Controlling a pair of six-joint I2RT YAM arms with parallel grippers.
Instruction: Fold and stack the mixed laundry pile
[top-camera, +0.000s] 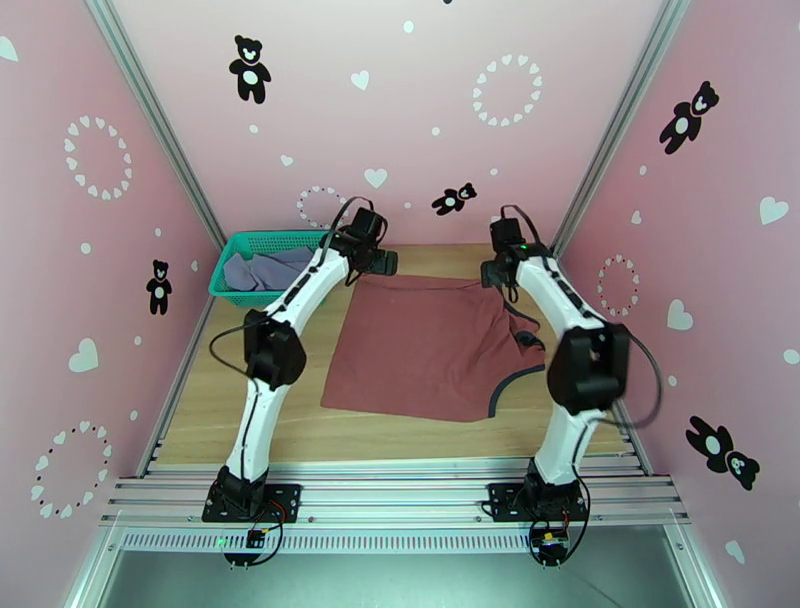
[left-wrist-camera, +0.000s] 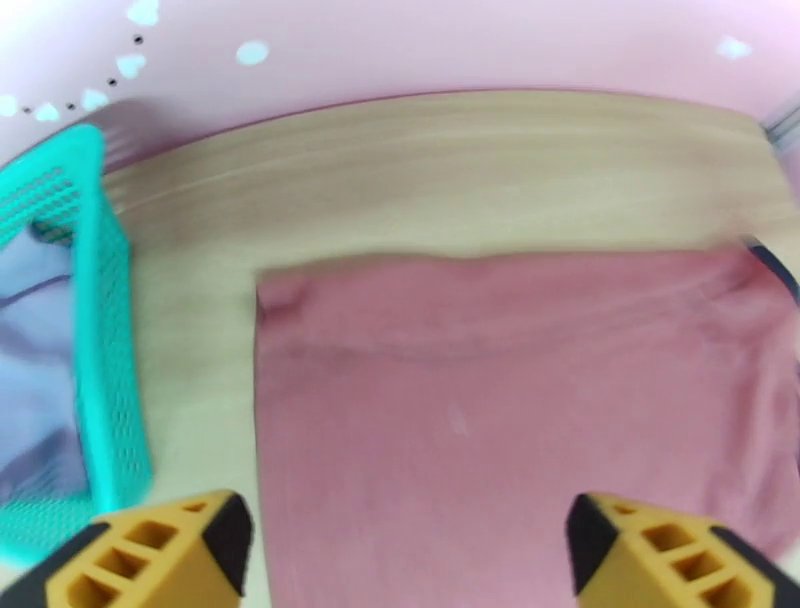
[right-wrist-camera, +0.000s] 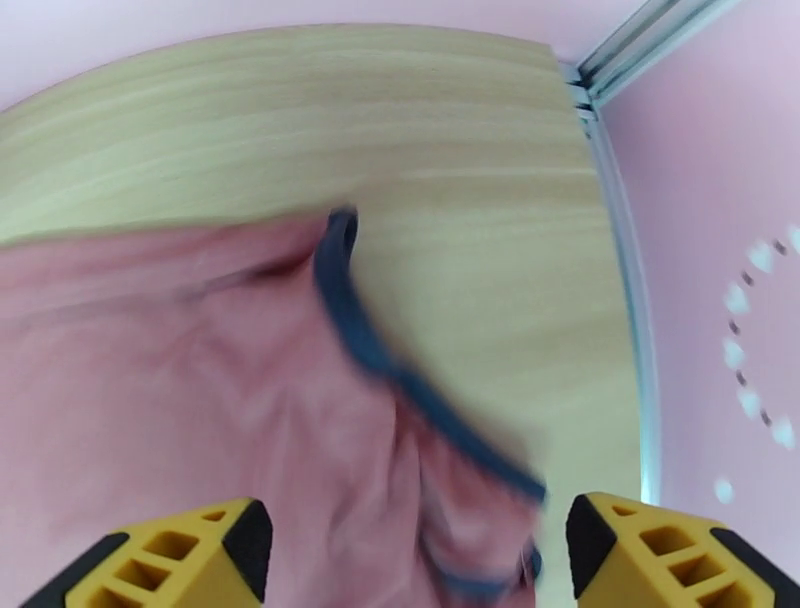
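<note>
Step in hand, as judged: layout and fold of the tank top (top-camera: 425, 345), first of two garments.

- The tank top is laid mostly flat on the table (top-camera: 250, 420), centre of the top view. Its left part is smooth. Its right side is rumpled, with the navy trim (top-camera: 497, 395) curled up at centre right and lower right of the cloth.
- The left gripper (top-camera: 380, 262) is held over the cloth's upper-left corner, jaws spread, nothing pinched. In the left wrist view the far hem is seen straight and flat across mid-frame.
- The right gripper (top-camera: 497, 275) is held over the upper-right corner, jaws spread, nothing between them. In the right wrist view the trim is seen running diagonally from centre to lower right, blurred.
- The shirt (top-camera: 262, 270) is seen bunched in the basket (top-camera: 232, 240), upper left of the top view, not yet folded.

Next move, as judged: the rumpled right side is to be smoothed or tucked, then two corners are to be pinched and carried over for a fold. Both layers of cloth must be caught together. No stack is formed yet.
</note>
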